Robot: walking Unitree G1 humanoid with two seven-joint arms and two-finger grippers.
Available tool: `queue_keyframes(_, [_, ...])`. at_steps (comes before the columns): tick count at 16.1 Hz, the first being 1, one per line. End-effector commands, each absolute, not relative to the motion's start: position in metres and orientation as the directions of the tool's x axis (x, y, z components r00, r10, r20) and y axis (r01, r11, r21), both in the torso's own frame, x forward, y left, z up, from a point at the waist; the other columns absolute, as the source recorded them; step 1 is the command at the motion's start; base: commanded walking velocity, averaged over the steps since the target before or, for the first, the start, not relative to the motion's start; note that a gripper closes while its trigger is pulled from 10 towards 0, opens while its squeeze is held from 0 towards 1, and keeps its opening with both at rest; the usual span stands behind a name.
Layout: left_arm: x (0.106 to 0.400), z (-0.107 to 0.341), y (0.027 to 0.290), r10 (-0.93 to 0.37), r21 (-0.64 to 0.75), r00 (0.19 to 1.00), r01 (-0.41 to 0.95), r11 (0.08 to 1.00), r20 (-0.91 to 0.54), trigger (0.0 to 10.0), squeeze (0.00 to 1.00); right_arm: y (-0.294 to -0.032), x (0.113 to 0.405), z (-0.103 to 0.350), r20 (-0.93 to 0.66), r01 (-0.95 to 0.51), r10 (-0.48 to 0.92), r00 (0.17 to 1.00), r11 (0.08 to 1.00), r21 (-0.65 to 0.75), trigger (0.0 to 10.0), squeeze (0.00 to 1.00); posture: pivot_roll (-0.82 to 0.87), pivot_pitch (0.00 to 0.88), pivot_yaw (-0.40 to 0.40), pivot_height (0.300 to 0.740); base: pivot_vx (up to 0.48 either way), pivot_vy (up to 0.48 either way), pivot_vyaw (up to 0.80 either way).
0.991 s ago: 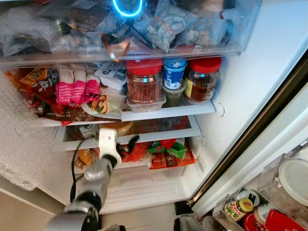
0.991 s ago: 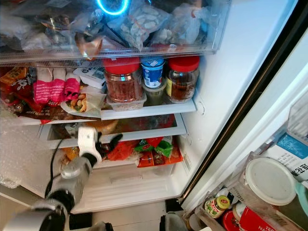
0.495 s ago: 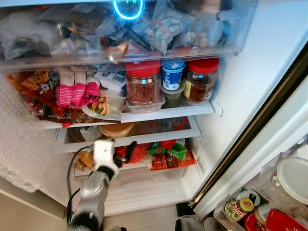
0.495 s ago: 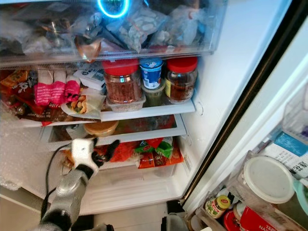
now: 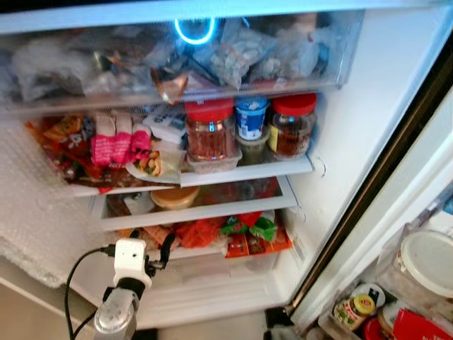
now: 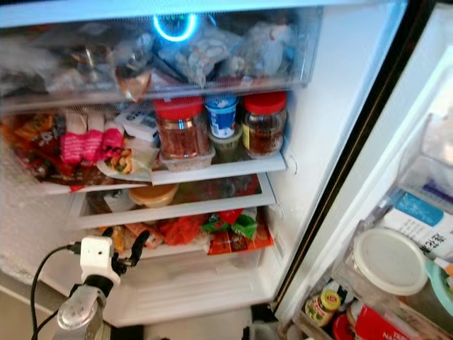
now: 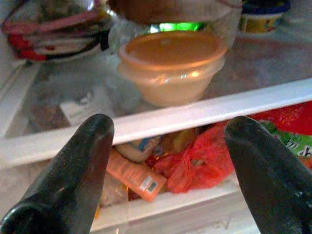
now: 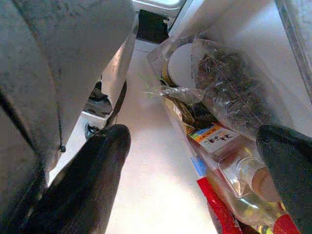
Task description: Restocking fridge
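The left gripper (image 7: 165, 161), fingers spread and empty, is held before the shelf edge (image 7: 195, 109) where the tan container (image 7: 171, 66) is placed; it could be knocked if re-entered carelessly.

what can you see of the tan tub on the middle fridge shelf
The tub is a small round container of translucent plastic, tan to orange with its contents, closed by a matching lid whose rim overhangs the body. It stands upright on the glass shelf, behind the shelf's white front edge, under the shelf of jars. Nothing grips it: the left gripper is open, in front of and lower than the tub. A crumpled clear bag lies close beside it; I cannot tell if they touch.
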State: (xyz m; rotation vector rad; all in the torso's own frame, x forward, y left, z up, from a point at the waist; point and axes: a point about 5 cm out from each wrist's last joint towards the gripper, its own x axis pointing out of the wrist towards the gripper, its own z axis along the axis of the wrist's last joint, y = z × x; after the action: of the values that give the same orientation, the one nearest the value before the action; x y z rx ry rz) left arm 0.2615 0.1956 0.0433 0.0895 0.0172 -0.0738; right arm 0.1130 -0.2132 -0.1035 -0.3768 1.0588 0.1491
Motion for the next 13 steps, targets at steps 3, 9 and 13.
queue_keyframes(3, [0.271,0.049,0.188,-0.098,0.096,0.995,0.099,0.990,-0.024,10.0,0.00,-0.194,0.112,-0.108,-0.884,-0.313,-0.009,0.468,0.934,-0.175,10.0,0.00,-0.17,0.037,0.071,0.657,-0.274,0.000,0.00])
queue_keyframes(9, [0.266,0.045,0.194,-0.048,0.031,0.997,0.050,0.998,-0.060,10.0,0.00,-0.185,0.104,-0.111,-0.897,-0.317,0.003,0.441,0.936,-0.152,10.0,0.00,-0.16,0.070,0.077,0.657,-0.282,0.000,0.00])
queue_keyframes(13, [0.265,0.042,0.194,-0.046,0.033,0.996,0.049,0.998,-0.078,10.0,0.00,-0.183,0.103,-0.111,-0.897,-0.314,0.006,0.442,0.938,-0.148,10.0,0.00,-0.17,0.087,0.077,0.657,-0.280,0.000,0.00])
